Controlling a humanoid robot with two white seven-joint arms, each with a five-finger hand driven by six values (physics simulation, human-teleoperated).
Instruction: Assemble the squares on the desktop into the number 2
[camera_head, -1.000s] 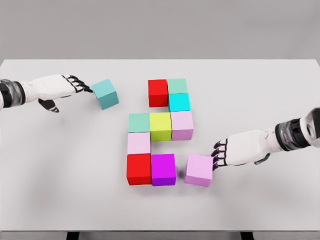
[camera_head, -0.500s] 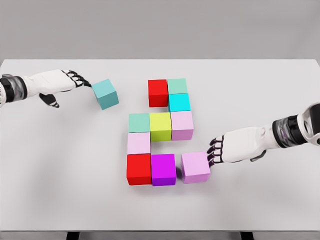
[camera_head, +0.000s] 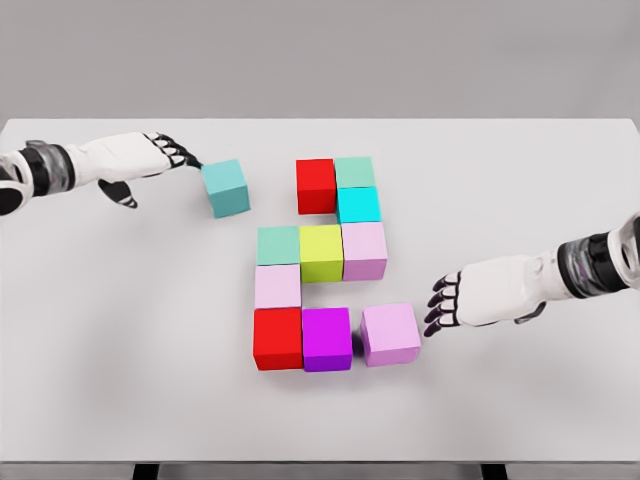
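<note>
- teal cube (camera_head: 226, 187) sits near the tabletop's (camera_head: 120, 380) back left, a gap away from the red cube (camera_head: 315, 185) that tops the 2
- left robot hand (camera_head: 160, 155) has loose fingers, tips at its left face, gripping nothing
- looks rigid, light and slidey, so push low on the flat side
- right robot hand (camera_head: 445, 305) is relaxed beside the pink cube (camera_head: 390, 333)

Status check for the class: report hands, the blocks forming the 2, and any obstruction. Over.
Left hand open, fingertips at the loose teal block. Right hand open, beside the pink block. Nothing blocking the top-left gap.
</note>
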